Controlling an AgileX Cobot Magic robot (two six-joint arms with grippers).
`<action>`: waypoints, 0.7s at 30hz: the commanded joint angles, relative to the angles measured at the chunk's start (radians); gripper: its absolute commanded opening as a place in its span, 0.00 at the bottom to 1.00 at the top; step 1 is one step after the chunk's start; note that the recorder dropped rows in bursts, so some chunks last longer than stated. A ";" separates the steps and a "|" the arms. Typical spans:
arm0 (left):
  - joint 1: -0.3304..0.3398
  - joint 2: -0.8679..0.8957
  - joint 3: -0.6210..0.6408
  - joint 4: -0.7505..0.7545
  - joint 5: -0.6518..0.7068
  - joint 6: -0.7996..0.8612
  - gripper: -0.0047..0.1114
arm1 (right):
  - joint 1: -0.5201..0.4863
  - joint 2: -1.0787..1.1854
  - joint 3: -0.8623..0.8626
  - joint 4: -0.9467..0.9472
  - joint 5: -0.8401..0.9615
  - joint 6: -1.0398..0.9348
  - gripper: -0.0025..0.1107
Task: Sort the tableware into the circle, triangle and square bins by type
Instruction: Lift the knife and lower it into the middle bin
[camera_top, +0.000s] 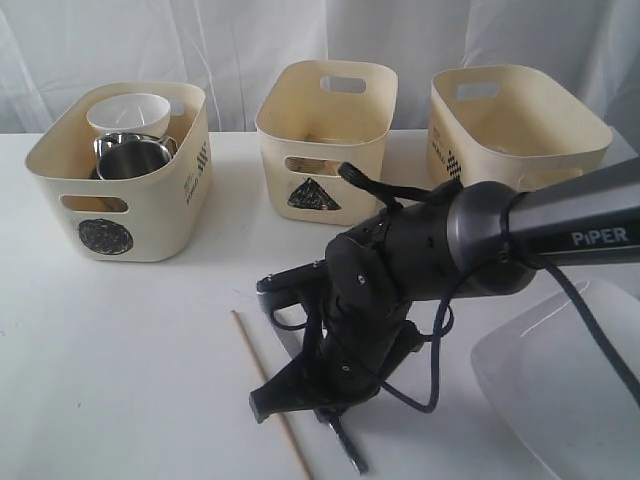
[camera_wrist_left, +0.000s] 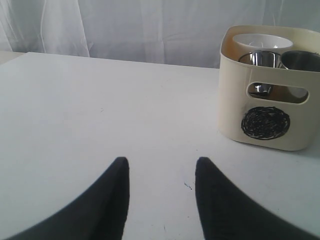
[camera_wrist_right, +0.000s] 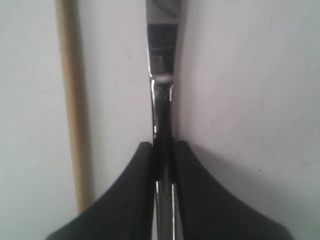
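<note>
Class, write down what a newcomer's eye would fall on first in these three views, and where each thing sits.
The black right gripper fills the exterior view's foreground, its jaws shut on a steel knife, with a wooden chopstick lying on the white table beside it. Behind on the left, the circle bin already holds a white bowl and a steel mug.

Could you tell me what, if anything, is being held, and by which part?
The right gripper grips the steel knife by its handle, just behind the blade; the left gripper holds nothing.
</note>
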 joint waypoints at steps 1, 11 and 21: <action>0.003 -0.005 0.003 -0.005 0.000 -0.001 0.45 | -0.002 -0.047 0.006 -0.057 -0.072 0.077 0.02; 0.003 -0.005 0.003 -0.005 0.000 -0.001 0.45 | -0.004 -0.202 0.009 -0.170 -0.145 0.210 0.02; 0.003 -0.005 0.003 -0.005 0.000 -0.001 0.45 | -0.064 -0.264 0.009 -0.313 -0.358 0.212 0.02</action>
